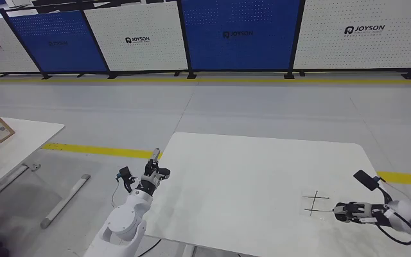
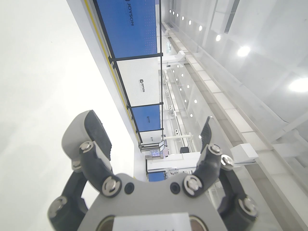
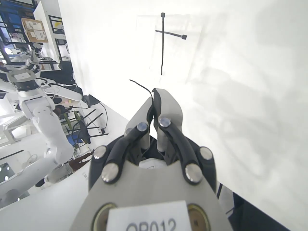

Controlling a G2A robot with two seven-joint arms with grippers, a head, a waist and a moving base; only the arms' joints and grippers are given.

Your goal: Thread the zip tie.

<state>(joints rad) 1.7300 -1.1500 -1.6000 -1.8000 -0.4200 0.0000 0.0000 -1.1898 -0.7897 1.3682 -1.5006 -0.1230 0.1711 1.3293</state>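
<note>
The right pincer [image 3: 153, 93] is clamped on a black zip tie [image 3: 142, 86] at centre frame; hold its tail level; the left pincer [image 2: 150, 121], spread apart, should take the head squarely.

Around the white counter [image 1: 257, 186] lies a grey floor [image 1: 257, 106] with yellow lines [image 1: 96, 150], with blue and white perforated panels [image 1: 241, 32] at 12 o'clock, a second white table [image 1: 29, 138] at 9 o'clock, and round ceiling lamps [image 2: 243, 51] shining overhead.
</note>
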